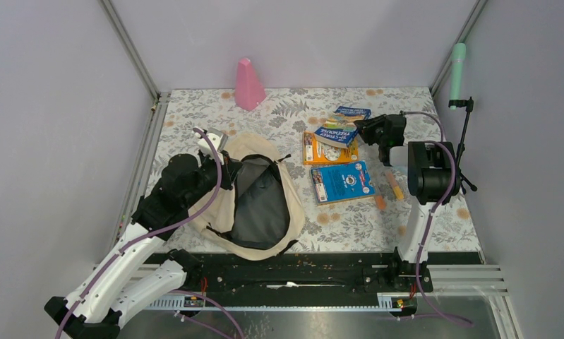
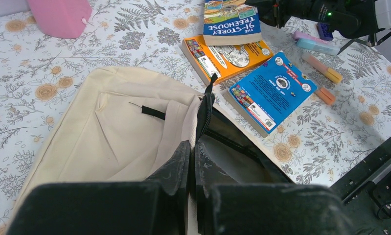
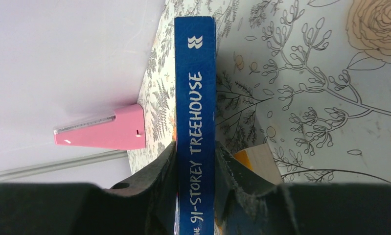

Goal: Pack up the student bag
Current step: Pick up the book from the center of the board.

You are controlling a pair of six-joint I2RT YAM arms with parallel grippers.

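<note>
Now my right gripper [image 3: 195, 149] is clamped on the blue paperback [image 3: 195, 73], whose spine, reading "THE 91-STOREY TREEHOUSE", runs straight out between the fingers. The student bag [image 1: 254, 145] lies well apart to my left across the table [image 1: 194, 113], its dark mouth facing up. My left gripper [image 2: 193, 147], the nearer one, is pinched tight on its rim.

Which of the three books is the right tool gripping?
The dark blue 91-Storey Treehouse paperback, pinched between the fingers of the right tool; the orange book and lighter blue book lie flat, ungripped.
</note>
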